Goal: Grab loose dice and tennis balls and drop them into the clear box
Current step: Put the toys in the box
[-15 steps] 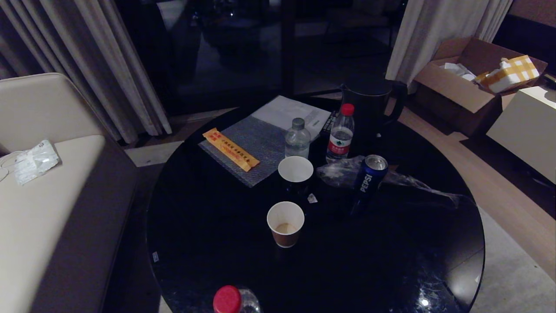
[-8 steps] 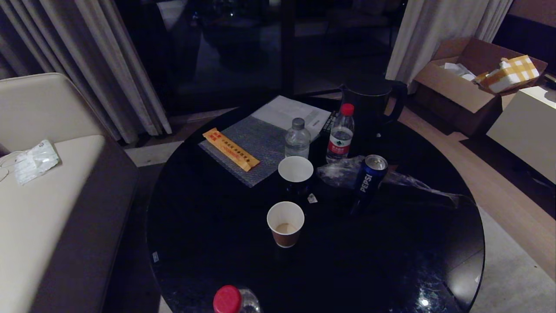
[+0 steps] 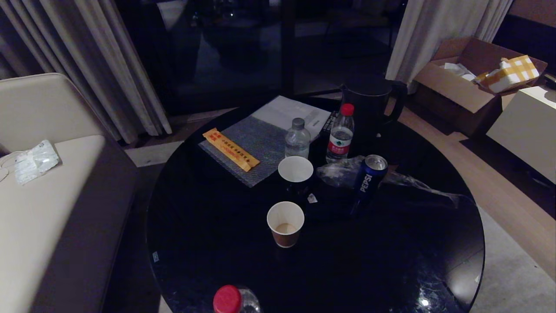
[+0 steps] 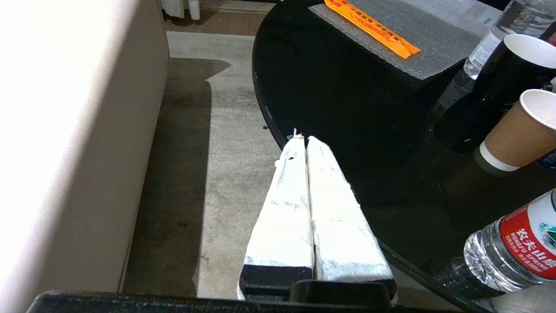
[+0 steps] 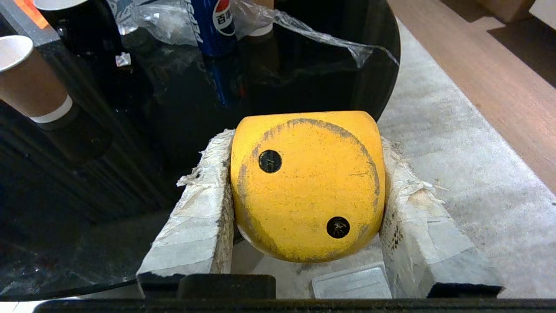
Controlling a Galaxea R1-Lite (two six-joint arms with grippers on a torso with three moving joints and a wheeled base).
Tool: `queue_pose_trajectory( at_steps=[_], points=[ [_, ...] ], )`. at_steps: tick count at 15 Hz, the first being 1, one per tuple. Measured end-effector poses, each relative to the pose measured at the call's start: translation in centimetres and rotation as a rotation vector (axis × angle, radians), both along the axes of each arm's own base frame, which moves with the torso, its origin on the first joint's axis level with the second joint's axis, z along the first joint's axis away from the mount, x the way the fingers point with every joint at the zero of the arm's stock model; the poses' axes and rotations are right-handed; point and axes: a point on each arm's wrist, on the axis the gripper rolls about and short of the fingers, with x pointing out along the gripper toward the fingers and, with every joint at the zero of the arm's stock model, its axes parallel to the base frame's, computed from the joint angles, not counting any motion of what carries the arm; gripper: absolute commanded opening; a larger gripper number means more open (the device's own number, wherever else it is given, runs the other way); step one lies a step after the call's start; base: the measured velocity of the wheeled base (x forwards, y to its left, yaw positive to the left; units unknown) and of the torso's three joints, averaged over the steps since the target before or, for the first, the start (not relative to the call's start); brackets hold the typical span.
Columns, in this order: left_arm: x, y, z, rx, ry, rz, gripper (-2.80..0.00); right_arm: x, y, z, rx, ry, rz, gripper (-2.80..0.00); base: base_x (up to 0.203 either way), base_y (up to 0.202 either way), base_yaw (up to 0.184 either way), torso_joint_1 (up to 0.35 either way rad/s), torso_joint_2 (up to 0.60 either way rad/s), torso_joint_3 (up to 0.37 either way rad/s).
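Carry step: right pincer [image 5: 304, 191] pinches 1 yellow die [image 5: 307, 187] beside the desk [image 5: 130, 130] edge, left pincer [image 4: 306, 143] pressed together, idle; next move needs the clear box, unseen.
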Motion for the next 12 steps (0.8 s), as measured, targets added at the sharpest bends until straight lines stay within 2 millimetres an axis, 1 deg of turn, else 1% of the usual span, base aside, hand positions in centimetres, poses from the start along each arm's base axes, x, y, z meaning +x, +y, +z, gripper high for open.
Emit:
queue_pose_trajectory(
  at_steps=[9,12],
  points=[
    [0.00,0.00,0.00,-0.002,0.000,0.000,-2.80,-0.06,0.00,-0.02,-0.001,-0.008,0.001,-2.80,0.000,0.000,0.000,0.000,0.00,0.000],
    [0.00,0.00,0.00,-0.004,0.000,0.000,-2.80,-0.06,0.00,-0.02,0.000,-0.008,0.000,-2.80,0.000,0.000,0.000,0.001,0.00,0.108]
  ],
)
